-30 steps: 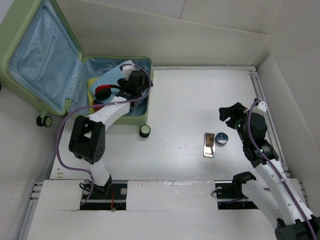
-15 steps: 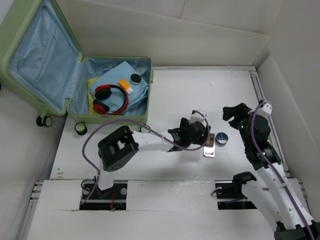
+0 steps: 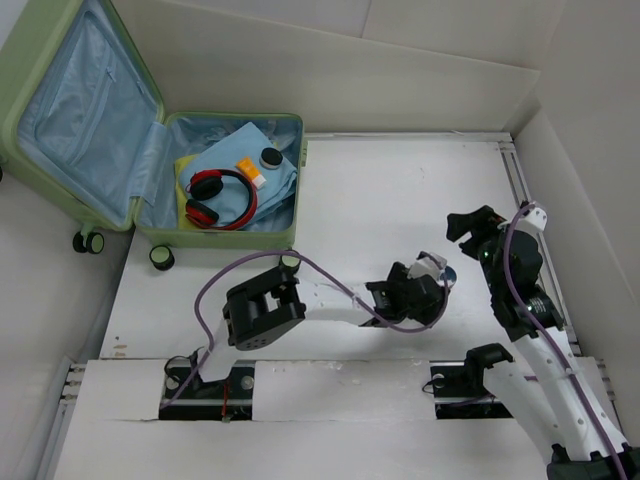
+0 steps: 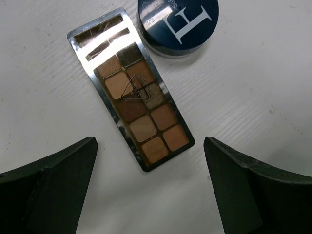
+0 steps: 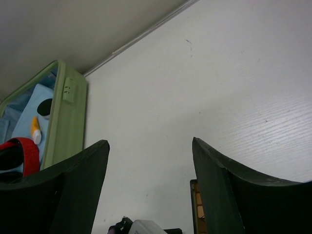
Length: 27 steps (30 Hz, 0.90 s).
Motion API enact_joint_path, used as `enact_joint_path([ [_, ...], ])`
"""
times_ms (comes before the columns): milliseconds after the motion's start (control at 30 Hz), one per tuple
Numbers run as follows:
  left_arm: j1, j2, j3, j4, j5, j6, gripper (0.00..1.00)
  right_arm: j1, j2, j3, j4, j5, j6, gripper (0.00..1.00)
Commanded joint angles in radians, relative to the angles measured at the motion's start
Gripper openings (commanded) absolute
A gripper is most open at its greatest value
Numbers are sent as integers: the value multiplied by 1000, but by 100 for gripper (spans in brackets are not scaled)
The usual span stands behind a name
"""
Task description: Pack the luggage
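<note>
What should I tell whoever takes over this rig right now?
Left gripper: open, hovering over the eyeshadow palette, holding nothing.
Right gripper: open, raised, empty.
Luggage: open at the far left of the table.
Done: red headphones and blue cloth are inside.
Left: palette and the dark blue jar beside it lie on the table, unpacked; luggage not yet shut.
</note>
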Motion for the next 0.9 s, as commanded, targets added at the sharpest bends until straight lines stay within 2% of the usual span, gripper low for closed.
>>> enact_joint_path([
  [0, 2, 27, 75, -4, -4, 10, 88, -7, 0, 43, 21, -6, -9, 75],
  [300, 2, 154, 160, -62, -113, 10, 82, -7, -10, 34, 21, -16, -9, 75],
  [467, 2, 145, 117, -76, -178, -4, 63, -7, -10, 25, 30, -16, -9, 75],
  [633, 2, 107, 36, -85, -273, -22, 35, -7, -20, 25, 30, -25, -9, 75],
  [767, 16, 45, -30, -85, -322, -41, 28, -7, -20, 25, 30, -25, -9, 75],
  [867, 88, -50, -84, -62, -331, -41, 28, -7, -20, 25, 30, -25, -9, 75],
])
